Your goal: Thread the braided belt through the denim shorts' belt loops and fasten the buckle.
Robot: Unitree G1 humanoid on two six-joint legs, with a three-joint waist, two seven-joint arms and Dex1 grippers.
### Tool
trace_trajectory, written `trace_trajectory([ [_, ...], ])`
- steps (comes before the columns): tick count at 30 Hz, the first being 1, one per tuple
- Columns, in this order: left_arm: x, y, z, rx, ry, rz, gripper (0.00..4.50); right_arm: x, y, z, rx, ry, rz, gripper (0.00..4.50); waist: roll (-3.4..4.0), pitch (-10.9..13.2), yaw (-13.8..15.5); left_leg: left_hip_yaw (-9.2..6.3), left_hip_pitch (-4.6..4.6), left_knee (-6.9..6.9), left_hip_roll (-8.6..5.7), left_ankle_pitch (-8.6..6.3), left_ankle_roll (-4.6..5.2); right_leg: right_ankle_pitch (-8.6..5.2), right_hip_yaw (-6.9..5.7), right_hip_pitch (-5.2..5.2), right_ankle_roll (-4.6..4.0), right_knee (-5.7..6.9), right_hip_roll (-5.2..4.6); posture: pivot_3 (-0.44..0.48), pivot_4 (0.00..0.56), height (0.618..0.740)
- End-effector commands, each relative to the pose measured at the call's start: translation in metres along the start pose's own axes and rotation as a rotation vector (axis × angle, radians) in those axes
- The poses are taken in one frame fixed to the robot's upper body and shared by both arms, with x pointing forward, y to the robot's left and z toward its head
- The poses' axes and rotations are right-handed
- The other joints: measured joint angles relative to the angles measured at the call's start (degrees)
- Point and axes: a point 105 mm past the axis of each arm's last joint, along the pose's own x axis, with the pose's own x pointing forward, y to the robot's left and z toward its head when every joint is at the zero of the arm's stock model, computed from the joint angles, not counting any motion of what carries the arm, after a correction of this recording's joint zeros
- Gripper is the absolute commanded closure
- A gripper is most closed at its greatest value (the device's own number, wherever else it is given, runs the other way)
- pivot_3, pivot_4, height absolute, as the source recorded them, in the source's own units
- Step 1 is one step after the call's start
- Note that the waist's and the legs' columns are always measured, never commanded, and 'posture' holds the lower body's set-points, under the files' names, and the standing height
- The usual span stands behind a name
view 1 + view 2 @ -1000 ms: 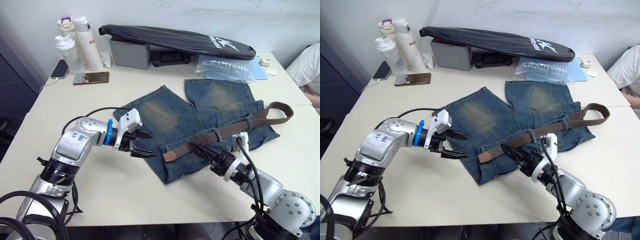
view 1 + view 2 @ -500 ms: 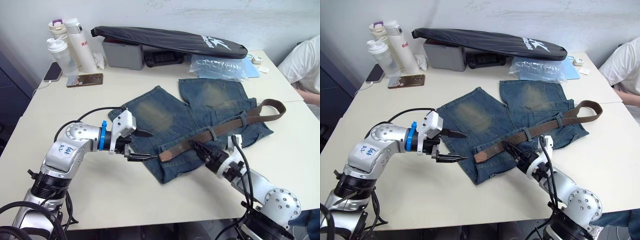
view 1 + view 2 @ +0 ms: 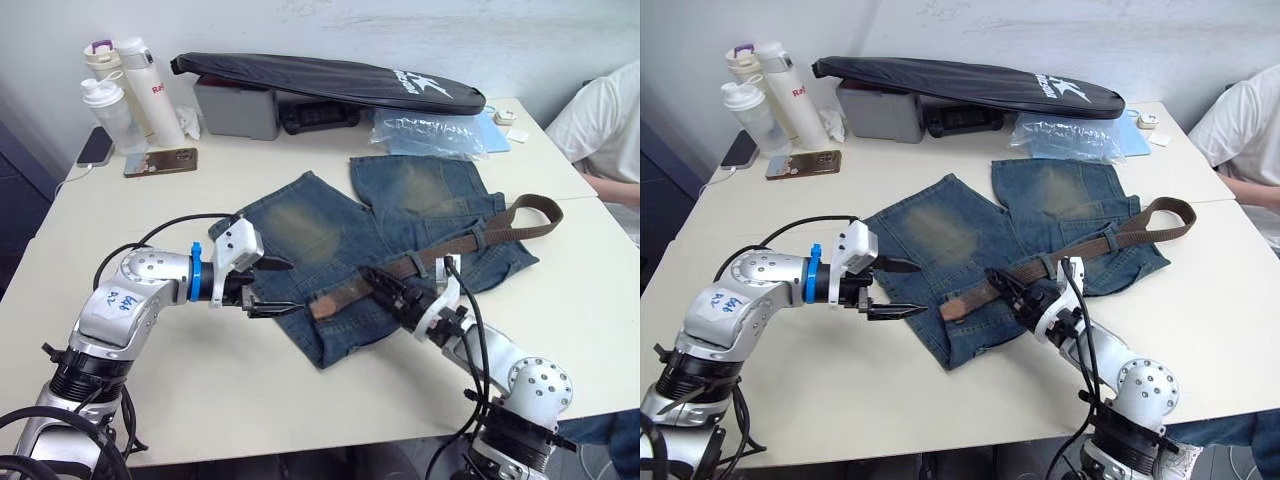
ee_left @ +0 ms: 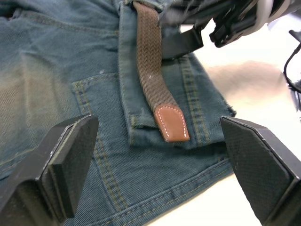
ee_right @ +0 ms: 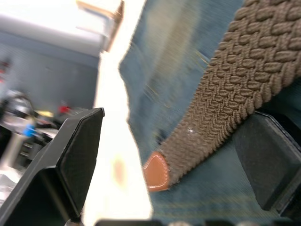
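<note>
- Lying on the table, the shorts carry the belt along their near waistband, its tan tip pointing left.
- Left gripper hovers spread at the shorts' left edge.
- Right gripper sits spread around the belt.

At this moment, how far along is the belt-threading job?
Done: the dark-brown braided belt runs under at least one belt loop on the faded blue denim shorts. In hand: its tan leather tip lies free between the open left tool and open right tool. Left: remaining loops, fastening.
</note>
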Motion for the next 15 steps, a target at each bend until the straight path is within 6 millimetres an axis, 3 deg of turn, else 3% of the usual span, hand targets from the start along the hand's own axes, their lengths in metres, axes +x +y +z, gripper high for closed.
trace_trajectory([
  [1, -0.006, 0.0, 0.01, 0.011, -0.024, 0.019, 0.0, 0.005, 0.007, -0.002, -0.005, 0.012, 0.047, 0.02, -0.01, 0.0, 0.0, -0.01, -0.01, -0.01, 0.0, 0.0, 0.0, 0.0, -0.01, 0.0, 0.0, 0.01, 0.0, 0.0, 0.15, 0.74],
  [12, -0.005, 0.003, 0.011, 0.015, -0.016, 0.035, 0.0, 0.02, -0.009, -0.014, 0.051, 0.016, 0.031, 0.02, -0.02, 0.0, 0.0, 0.0, 0.0, -0.01, 0.0, 0.0, -0.01, 0.0, -0.01, 0.01, 0.0, -0.03, -0.02, 0.0, 0.15, 0.74],
  [15, -0.005, 0.004, 0.011, 0.019, -0.011, 0.036, 0.0, 0.02, -0.012, -0.015, 0.056, -0.002, 0.02, 0.86, -0.02, 0.0, 0.1, 0.0, 0.01, -0.01, 0.0, 0.0, -0.01, 0.0, -0.01, 0.01, 0.0, -0.03, -0.02, 0.0, 0.15, 0.74],
])
